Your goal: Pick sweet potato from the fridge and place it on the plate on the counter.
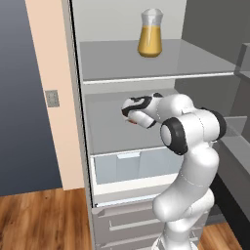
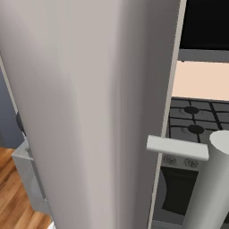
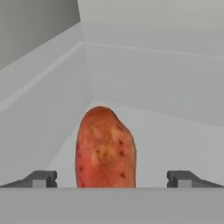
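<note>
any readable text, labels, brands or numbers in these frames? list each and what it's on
None readable.
Juice jug on the upper fridge shelf: plain glass, no label.
Sweet potato between the open gripper's fingertips: dark spots only, no markings.
Wall plate left of the fridge: blank.
Stove knobs in the right base view: too small and blurred to tell whether they are marked.

Fridge (image 1: pixel 161 97) open: upper pale grey shelf (image 1: pixel 195 61) carrying glass jug of orange juice (image 1: pixel 150 33); middle shelf (image 3: pixel 175 140) carrying sweet potato (image 3: pixel 105 148), lying lengthwise toward back wall, near left side wall.
</note>
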You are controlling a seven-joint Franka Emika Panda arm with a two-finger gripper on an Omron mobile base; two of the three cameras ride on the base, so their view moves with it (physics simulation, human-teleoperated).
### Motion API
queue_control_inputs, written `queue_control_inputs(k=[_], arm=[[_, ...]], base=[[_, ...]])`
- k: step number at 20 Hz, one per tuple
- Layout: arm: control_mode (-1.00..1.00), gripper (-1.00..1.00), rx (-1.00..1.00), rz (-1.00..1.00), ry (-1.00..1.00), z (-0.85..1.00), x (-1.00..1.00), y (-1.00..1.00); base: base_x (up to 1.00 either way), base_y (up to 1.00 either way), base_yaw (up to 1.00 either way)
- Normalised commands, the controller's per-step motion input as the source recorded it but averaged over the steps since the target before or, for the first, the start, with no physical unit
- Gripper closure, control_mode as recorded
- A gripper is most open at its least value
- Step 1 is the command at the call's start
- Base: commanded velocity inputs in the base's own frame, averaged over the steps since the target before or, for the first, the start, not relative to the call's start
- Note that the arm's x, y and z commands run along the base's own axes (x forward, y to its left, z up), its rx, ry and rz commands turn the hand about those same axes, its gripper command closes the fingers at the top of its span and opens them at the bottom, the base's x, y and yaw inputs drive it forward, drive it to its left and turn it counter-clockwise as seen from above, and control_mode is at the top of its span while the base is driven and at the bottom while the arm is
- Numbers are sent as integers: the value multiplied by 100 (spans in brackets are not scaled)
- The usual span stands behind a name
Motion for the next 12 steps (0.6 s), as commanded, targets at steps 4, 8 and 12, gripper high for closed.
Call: queue_control_inputs(k=[4, 8, 12], arm=[[-100, -100, 0, 1, 2, -7, 14, 0], [-100, -100, 0, 1, 0, -10, 5, 1], [-100, -100, 0, 0, 0, -22, 0, 7]], base=[[0, 0, 0], [0, 0, 0], [0, 0, 0]])
